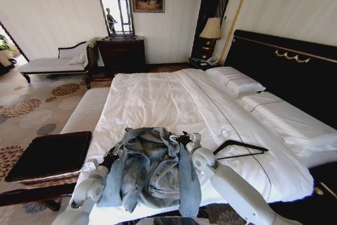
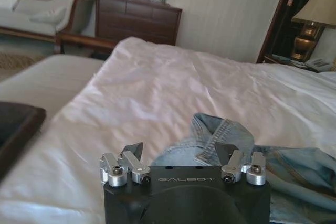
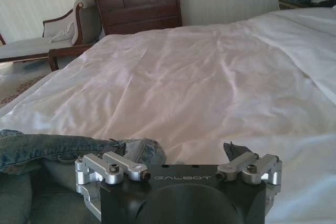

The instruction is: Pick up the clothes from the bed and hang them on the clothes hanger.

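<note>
The clothes, a light-blue denim jacket (image 1: 152, 169), lie crumpled on the white bed (image 1: 158, 98) near its foot edge. My left gripper (image 1: 110, 158) is at the jacket's left side. In the left wrist view it (image 2: 179, 153) stands open, with the denim collar (image 2: 220, 129) just beyond its fingers. At the jacket's upper right edge is my right gripper (image 1: 181, 139). It (image 3: 181, 153) is open too, with jacket fabric (image 3: 52, 148) beside one finger and bare duvet ahead. The black clothes hanger (image 1: 239, 148) lies flat on the duvet, right of the right gripper.
A dark flat-topped bench (image 1: 50, 154) stands close against the bed's left side. Pillows (image 1: 234, 81) and a black headboard (image 1: 284, 67) are on the right. A chaise longue (image 1: 52, 64), a dark dresser (image 1: 122, 54) and a lamp (image 1: 212, 29) line the far wall.
</note>
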You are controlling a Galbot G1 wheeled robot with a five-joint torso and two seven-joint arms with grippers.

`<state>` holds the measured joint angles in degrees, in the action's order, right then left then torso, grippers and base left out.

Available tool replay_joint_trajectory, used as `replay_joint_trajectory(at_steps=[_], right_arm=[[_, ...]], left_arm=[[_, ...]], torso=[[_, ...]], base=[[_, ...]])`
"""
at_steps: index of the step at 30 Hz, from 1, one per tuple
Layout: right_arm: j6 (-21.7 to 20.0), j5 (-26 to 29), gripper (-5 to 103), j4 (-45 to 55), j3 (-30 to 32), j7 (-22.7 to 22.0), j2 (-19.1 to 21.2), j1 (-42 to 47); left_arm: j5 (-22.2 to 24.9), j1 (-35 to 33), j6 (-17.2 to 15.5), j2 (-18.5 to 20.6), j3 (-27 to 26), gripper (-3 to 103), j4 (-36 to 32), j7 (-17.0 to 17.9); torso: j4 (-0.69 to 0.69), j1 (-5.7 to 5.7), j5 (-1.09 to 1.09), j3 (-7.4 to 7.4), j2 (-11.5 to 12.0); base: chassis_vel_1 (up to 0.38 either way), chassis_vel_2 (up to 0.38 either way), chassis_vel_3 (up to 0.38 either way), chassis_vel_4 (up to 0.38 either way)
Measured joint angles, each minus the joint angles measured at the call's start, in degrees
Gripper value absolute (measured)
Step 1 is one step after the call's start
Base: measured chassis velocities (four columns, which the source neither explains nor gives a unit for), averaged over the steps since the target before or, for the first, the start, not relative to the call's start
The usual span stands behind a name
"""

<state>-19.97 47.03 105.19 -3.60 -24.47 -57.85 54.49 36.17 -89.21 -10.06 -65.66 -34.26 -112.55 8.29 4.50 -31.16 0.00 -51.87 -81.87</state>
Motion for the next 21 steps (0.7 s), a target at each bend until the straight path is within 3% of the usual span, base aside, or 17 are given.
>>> replay_joint_trajectory(at_steps=[2,3,5,10,16,21], right_arm=[[2.56,-9.33,100,-1.42,2.20,3.68,-0.01,2.42],[2.56,-9.33,100,-1.42,2.20,3.68,-0.01,2.42],[5.94,-17.65,100,-2.40,5.40,7.43,-1.15,6.00],[9.81,-23.36,100,-1.67,9.77,10.60,-3.16,12.09],[13.41,-31.80,100,-0.22,14.31,12.60,-5.79,19.06],[15.14,-33.24,100,0.00,15.14,13.18,-6.10,20.68]], left_arm=[[-3.92,-3.29,2.28,-1.29,-2.44,89,-2.40,-0.74],[-3.92,-3.29,2.28,-1.29,-2.44,89,-2.40,-0.74],[-6.64,-7.54,5.40,-2.56,-5.07,98,-4.73,-2.60],[-8.94,-12.69,9.62,-3.93,-8.95,100,-6.94,-4.27],[-10.89,-14.78,11.93,-4.46,-9.47,100,-7.53,-5.30],[-12.75,-17.09,14.14,-5.64,-9.80,100,-8.34,-6.07]], torso=[[-0.01,0.00,0.00,0.00,0.00],[-0.01,0.00,0.00,0.00,0.00],[0.02,0.01,0.00,0.00,0.00],[-0.02,0.01,-0.01,0.00,-0.01],[0.03,0.01,0.00,0.01,-0.01],[0.00,0.01,0.00,0.00,-0.01]], base=[[0.000,0.000,0.000,0.000],[0.000,0.000,0.000,0.000],[0.000,0.000,0.000,0.000],[0.000,0.000,0.000,0.000],[0.000,0.000,0.000,0.000],[0.000,0.000,0.000,0.000]])
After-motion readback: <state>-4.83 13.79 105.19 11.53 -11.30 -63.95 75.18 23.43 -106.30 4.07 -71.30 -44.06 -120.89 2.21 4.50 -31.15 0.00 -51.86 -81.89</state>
